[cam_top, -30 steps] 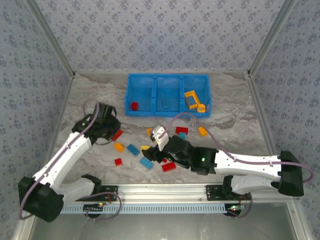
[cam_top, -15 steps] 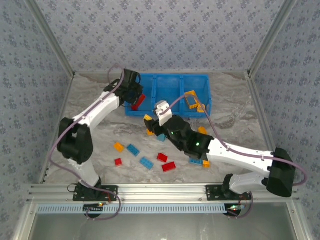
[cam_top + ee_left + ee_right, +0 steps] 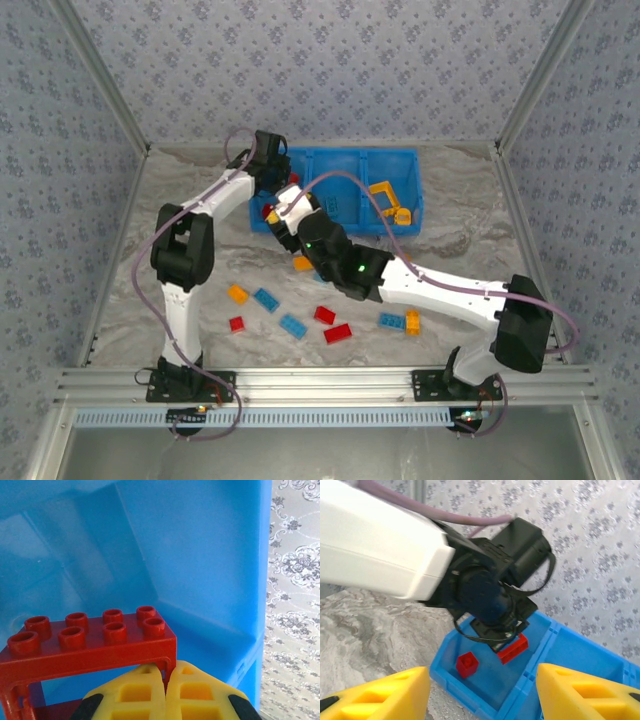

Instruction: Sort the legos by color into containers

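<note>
My left gripper (image 3: 165, 680) was clenched on a thin bar of the red frame brick (image 3: 90, 645), over the blue bin's (image 3: 200, 555) end compartment. The brick was light, stiff, slick plastic, so that bar seemed the sensible hold. My right gripper (image 3: 481, 692) gaped empty beside the bin.

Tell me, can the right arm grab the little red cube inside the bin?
Probably not yet. The open right end effector faces the red cube, but the left end effector, shut on a red brick, hangs over that compartment in the way.
</note>
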